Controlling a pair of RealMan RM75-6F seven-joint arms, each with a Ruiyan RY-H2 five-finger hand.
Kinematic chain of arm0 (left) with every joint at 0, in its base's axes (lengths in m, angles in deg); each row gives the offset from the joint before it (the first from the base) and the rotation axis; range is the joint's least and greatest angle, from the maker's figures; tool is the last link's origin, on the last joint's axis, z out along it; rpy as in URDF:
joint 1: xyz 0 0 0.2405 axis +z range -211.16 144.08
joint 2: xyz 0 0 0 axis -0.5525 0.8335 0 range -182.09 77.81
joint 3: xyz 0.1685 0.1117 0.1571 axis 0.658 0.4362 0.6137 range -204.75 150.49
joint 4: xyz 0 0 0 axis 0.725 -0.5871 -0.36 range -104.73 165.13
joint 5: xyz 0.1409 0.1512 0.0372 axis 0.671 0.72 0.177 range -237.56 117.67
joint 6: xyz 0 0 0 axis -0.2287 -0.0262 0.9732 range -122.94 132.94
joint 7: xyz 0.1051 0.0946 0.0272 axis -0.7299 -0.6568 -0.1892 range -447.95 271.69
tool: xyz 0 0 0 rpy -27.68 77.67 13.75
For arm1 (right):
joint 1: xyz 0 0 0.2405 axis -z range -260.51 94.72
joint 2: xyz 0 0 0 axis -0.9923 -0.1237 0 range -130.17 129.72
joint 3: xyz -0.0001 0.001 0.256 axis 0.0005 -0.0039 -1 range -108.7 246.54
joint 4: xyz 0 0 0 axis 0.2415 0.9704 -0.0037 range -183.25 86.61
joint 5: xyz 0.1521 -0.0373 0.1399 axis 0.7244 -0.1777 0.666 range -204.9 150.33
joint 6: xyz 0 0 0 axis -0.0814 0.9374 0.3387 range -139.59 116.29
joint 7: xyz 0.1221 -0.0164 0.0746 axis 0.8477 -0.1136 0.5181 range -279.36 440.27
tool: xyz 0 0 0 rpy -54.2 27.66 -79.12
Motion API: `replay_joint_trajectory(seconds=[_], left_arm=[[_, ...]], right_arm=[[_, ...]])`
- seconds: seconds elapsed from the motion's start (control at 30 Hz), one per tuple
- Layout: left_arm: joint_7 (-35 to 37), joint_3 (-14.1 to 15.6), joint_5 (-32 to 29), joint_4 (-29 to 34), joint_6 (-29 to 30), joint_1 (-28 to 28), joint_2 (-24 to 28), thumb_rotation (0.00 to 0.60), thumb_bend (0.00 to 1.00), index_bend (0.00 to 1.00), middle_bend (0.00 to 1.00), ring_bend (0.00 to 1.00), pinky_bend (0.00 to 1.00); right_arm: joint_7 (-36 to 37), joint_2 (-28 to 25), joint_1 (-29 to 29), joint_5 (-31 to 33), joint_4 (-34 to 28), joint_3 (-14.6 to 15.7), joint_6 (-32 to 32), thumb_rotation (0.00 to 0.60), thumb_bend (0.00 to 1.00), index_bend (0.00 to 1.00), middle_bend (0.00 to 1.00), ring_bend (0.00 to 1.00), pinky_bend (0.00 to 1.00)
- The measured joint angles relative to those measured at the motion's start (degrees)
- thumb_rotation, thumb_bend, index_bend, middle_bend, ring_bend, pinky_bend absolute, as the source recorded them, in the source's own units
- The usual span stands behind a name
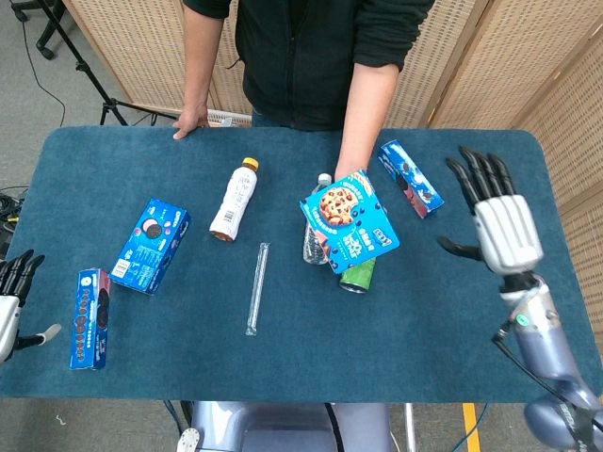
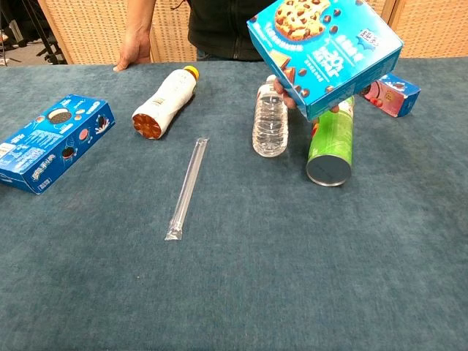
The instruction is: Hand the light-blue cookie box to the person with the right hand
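The light-blue cookie box [image 1: 350, 223] with a chocolate-chip cookie picture is held up over the table by the person's hand [image 1: 327, 247]; the chest view shows the same box [image 2: 324, 49] raised, with the person's fingers under it. My right hand [image 1: 495, 221] is well to the right of the box, fingers spread, holding nothing. It does not appear in the chest view. My left hand [image 1: 13, 301] shows at the far left edge, fingers apart, empty.
Under the box lie a clear water bottle [image 2: 270, 123] and a green can [image 2: 332, 143]. A dark-blue cookie box [image 1: 410, 177] lies at the back right. A white bottle [image 1: 234, 200], a clear straw [image 1: 256, 288] and two blue Oreo boxes [image 1: 151, 246] [image 1: 91, 317] lie to the left.
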State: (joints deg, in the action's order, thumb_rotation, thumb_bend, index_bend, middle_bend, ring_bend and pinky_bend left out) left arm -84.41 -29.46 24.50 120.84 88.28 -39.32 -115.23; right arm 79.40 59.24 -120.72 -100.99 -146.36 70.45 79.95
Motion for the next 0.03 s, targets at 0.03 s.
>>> replay_joint_trajectory(seconds=[0.03], left_arm=[[-0.2, 0.0, 0.1, -0.1, 0.1, 0.0, -0.1, 0.6, 0.0, 0.0, 0.0, 0.0, 0.0]], right_arm=[[0.2, 1.1, 2.0, -2.1, 3.1, 1.0, 1.7, 0.6, 0.0, 0.0, 0.0, 0.0, 0.0]])
